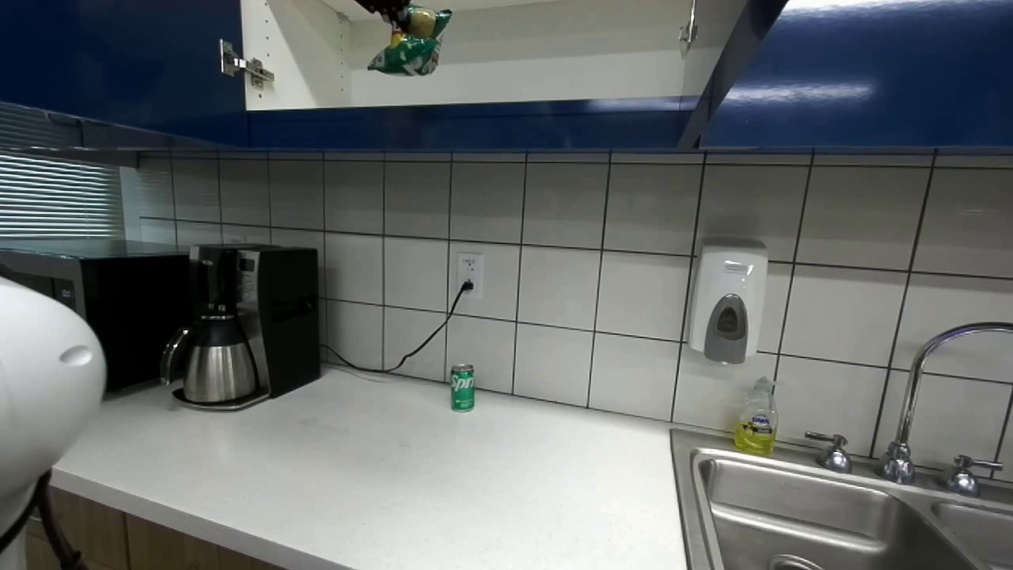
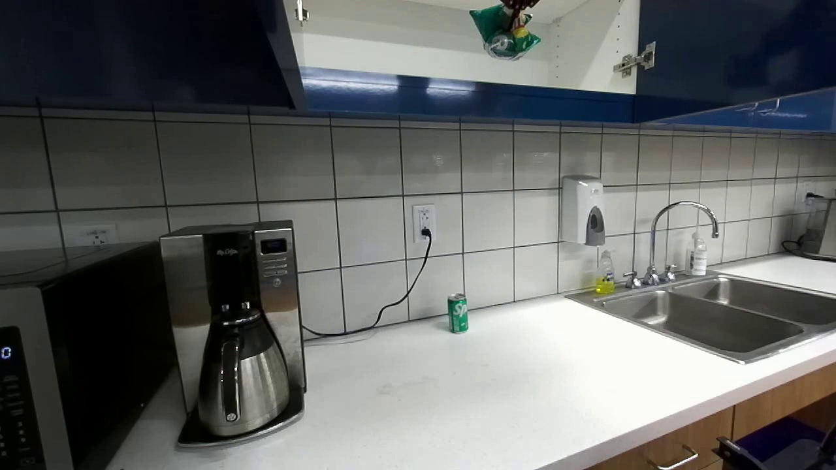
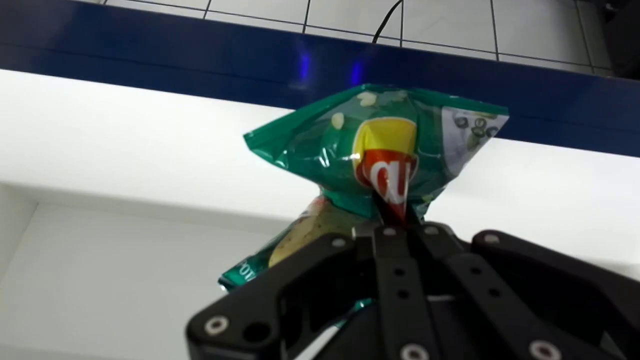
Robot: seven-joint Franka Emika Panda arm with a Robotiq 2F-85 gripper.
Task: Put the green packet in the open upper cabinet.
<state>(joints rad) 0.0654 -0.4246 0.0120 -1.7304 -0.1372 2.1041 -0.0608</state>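
Grasping the green potato-chip packet (image 3: 365,155) in the pincer (image 3: 398,212), clenched on a gathered fold near mid-body. Hanging mostly beneath the pincer in both exterior views; spread widest left-right, across the pincer, with true long axis unclear from crumpling. Seen against the opening of the open upper cabinet (image 1: 522,71), roughly midway left to right. Probably on the near side of the blue front lip (image 1: 475,127), not yet inside; hard to judge in depth. Overlapping that lip in the upside-down wrist view, hence some snag risk for the lower folds. Next, likely: lift a little, carry far past the lip, lower, let go. Cabinet floor in sight behind the lip in the wrist view, but partly hidden by the packet, so no full check of the landing spot. Flanked by the left door (image 1: 119,71) and right door (image 1: 863,87), swung out and apart from the packet. Down below: white table (image 1: 396,491) along a tiled wall (image 1: 558,277), Sprite can (image 1: 462,388) mid-table near the wall, coffee maker (image 1: 277,317) left, sink (image 1: 685,491) right.
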